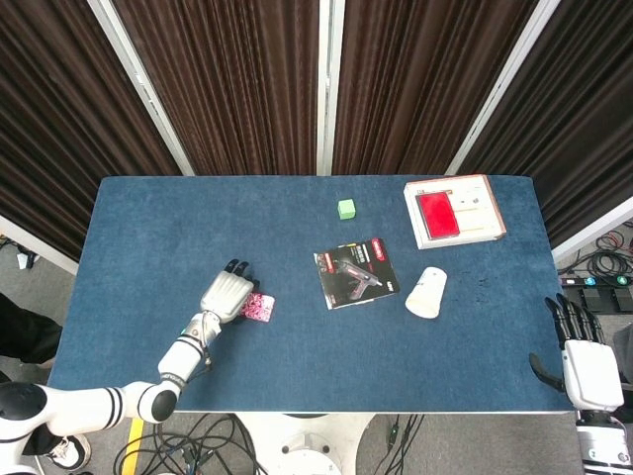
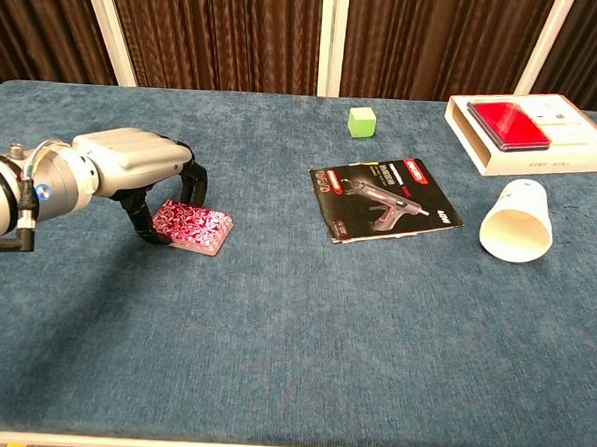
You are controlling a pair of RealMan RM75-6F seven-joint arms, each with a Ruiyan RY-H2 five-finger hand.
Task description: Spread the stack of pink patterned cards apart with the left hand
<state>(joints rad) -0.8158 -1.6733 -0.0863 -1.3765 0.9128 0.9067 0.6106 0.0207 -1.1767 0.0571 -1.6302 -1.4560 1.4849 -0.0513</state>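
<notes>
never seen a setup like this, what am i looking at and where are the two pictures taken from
This is a two-armed robot with human-like hands at a blue table. One picture looks down from its head, the other looks forward from its chest. Its left hand arches over a stack of pink patterned cards, fingertips down around the left end; whether it grips them is unclear. The cards are not spread yet. Its right hand hangs off the table's edge, fingers straight, holding nothing. Also on the table: a green cube, a glue gun leaflet, a tipped white paper cup and a flat box with a red item.
</notes>
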